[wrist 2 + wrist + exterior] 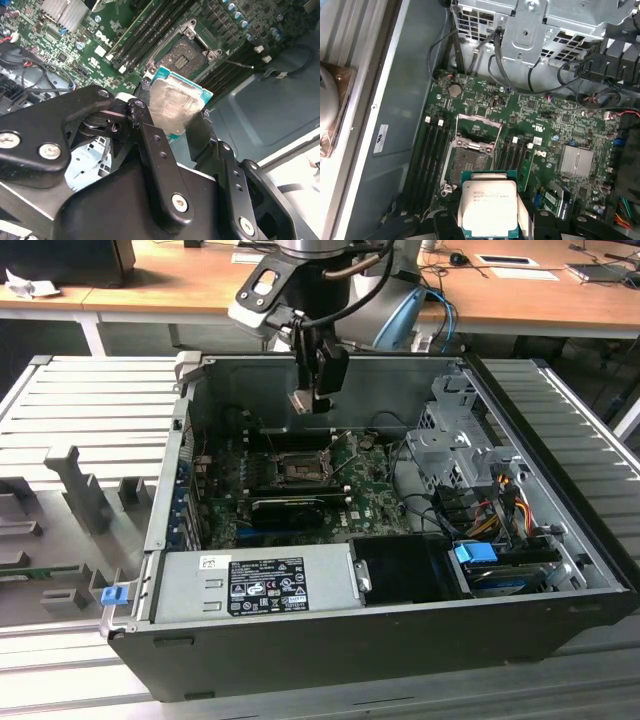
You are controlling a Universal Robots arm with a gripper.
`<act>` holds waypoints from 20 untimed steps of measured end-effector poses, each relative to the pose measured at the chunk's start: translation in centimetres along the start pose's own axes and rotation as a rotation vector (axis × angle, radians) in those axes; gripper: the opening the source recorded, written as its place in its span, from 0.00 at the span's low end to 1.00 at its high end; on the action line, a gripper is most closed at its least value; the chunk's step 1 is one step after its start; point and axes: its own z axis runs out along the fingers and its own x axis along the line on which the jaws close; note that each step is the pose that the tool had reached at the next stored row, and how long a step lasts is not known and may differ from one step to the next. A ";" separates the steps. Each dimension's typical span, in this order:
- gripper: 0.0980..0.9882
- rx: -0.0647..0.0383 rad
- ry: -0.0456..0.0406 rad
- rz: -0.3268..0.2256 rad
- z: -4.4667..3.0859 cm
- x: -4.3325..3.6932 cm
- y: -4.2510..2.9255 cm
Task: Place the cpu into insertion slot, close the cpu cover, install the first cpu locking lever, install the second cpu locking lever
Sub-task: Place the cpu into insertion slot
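Black gripper [174, 117] pinching flat square silver-grey cpu [489, 206] above bare black square insertion slot [467, 161]; hinged metal cpu cover [478, 118] raised; best lowered level, corners aligned.

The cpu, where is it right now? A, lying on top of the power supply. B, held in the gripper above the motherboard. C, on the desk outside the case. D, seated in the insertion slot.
B: the cpu is clamped in the gripper above the green motherboard, and the insertion slot below it is empty.
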 end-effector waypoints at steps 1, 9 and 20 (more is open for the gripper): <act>0.48 0.000 0.0000 0.000 0.08 0.00 0.00; 0.48 -0.001 -0.0045 0.067 1.36 0.00 -0.12; 0.48 -0.002 -0.0124 0.181 4.01 0.50 -0.47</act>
